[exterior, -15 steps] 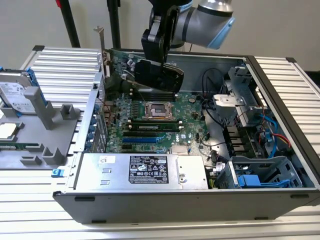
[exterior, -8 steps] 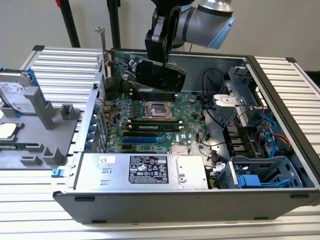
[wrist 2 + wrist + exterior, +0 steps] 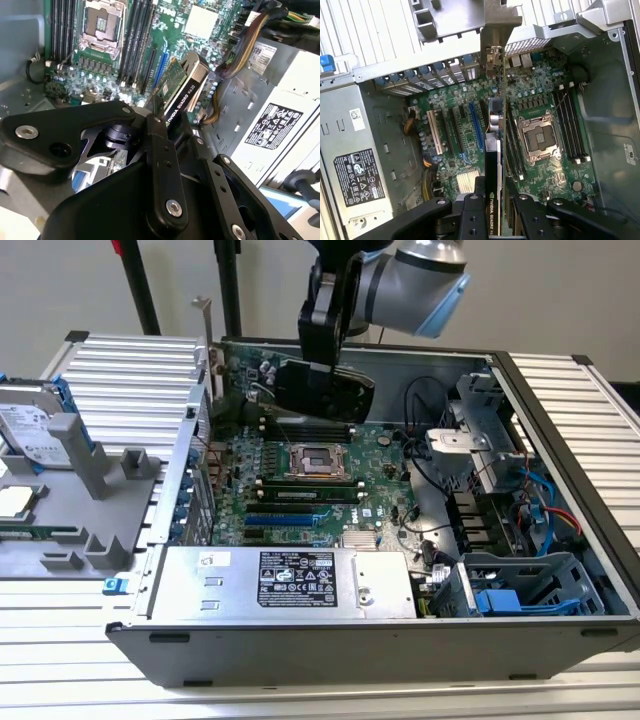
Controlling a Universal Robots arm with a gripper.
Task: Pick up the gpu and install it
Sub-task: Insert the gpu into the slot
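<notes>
**Card pinched on edge over the board, bracket end leading**

Exterior view: the gripper (image 3: 325,365) hangs from the arm over the open computer case (image 3: 350,655). Its fingers are closed on the gpu (image 3: 335,392), held on edge above the far part of the motherboard (image 3: 390,445). The card's long axis runs toward the exterior view's left, and its silver bracket (image 3: 205,325) stands above the case's slotted wall.

Second wrist view: the fingers clamp the card's two faces near one end, and the gpu (image 3: 182,90) slants up and to the right from the gripper (image 3: 167,120).

First wrist view: the gpu (image 3: 492,150) is seen edge-on, in line with the gripper (image 3: 495,202). It lies between the blue slot (image 3: 476,125) and the processor socket (image 3: 540,135). It looks unseated; whether it sits squarely over a slot I cannot tell.
</notes>
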